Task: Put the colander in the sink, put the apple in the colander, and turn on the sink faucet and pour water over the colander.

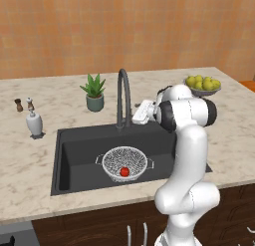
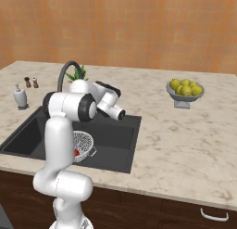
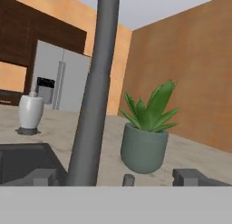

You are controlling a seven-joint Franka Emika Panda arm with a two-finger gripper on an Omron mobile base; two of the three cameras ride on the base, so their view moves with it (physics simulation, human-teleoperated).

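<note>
A beige marbled stone counter [image 1: 60,115] runs across the middle of the left base view, with an orange wall behind it. Upper centre stands a spiky green succulent in a round grey-green pot [image 1: 94,93]. At the left edge sit a white soap dispenser [image 1: 34,123] and, just above it, two small brown shakers [image 1: 19,105]. A grey bowl of yellow-green fruits [image 1: 202,84] rests upper right, well apart from the rest.

The sink [image 1: 79,155], a dark grey rectangular basin, fills the centre. Inside it, lower centre, sits the colander [image 1: 125,163], a round silvery mesh bowl with thin wire handles, and the small red apple [image 1: 124,171] lies in it. The sink faucet [image 1: 123,98], a slim dark gooseneck, rises from the basin's back rim.

The white arm crosses the right of the frame. The gripper [image 3: 118,177] is near the faucet base; in the hand view the faucet column rises just left of centre, between the two dark fingertips [image 3: 189,177], which stand wide apart at the bottom corners and clasp nothing. The potted plant stands right of it, and a small dark stub [image 3: 128,179] pokes up at bottom centre.
</note>
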